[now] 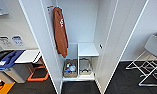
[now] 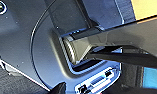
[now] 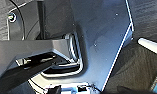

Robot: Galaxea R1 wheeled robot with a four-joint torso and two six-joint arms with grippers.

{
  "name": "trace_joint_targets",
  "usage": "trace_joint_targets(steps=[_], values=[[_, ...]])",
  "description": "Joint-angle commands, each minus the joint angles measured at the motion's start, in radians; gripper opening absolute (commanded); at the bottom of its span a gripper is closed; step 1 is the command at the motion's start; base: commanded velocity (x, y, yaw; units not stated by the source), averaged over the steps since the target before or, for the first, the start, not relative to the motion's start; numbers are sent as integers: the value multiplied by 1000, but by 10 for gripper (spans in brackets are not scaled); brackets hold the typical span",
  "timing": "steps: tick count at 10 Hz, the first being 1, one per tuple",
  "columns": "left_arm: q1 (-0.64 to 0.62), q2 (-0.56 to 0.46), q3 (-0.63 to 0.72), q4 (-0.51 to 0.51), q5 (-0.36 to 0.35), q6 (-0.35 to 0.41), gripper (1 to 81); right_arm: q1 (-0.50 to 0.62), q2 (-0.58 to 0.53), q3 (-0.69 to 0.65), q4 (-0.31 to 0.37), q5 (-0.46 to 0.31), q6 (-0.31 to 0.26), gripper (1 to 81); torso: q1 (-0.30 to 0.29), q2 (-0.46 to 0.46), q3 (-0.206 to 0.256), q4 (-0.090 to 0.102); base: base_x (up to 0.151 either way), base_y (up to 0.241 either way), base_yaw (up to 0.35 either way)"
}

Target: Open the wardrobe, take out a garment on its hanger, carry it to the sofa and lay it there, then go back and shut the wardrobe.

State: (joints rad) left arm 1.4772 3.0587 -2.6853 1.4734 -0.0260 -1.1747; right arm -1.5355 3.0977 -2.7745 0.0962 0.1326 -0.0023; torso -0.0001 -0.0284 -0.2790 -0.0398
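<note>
Wardrobe (image 1: 80,30) stands open in the head view, both doors swung wide: left door (image 1: 37,42), right door (image 1: 116,45). Inside: a rust-orange garment (image 1: 60,31) hangs high at the left, a white inner shelf (image 1: 87,49) sits mid-height, and two baskets (image 1: 71,68) sit on the bottom. No white garment or white hanger on the rail, and no blue sofa here. My read: we're on the return leg, doors not yet closed.

Claws: the wrist views give me robot body panels and dark carpet. Both are spread open, but I can't place anything relative to them; arms look tucked against the body.

Risks:
- Right door edge is near a white-framed chair (image 1: 149,62); a wide arm sweep could clip it.
- Orange garment hangs close to the left door's inner edge, so it could get pinched in the seam.
- Pushing one door off-centre could leave it ajar.
- Bins (image 1: 9,65) crowd the left side for base moves.
</note>
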Motion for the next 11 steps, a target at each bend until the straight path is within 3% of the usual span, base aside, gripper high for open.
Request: trace_joint_targets(steps=[1, 5, 11], values=[[-15, 5, 5, 11, 35, 7, 811, 7, 3, 4, -1, -67, -2, 811, 0, 0, 0, 0, 0, 0, 192], [-13, 5, 5, 10, 32, 6, 811, 8, 3, 4, -1, -67, -2, 811, 0, 0, 0, 0, 0, 0, 128], [-13, 2, 5, -4, 29, 1, 811, 5, 3, 4, -1, -65, -2, 811, 0, 0, 0, 0, -13, 0, 0]])
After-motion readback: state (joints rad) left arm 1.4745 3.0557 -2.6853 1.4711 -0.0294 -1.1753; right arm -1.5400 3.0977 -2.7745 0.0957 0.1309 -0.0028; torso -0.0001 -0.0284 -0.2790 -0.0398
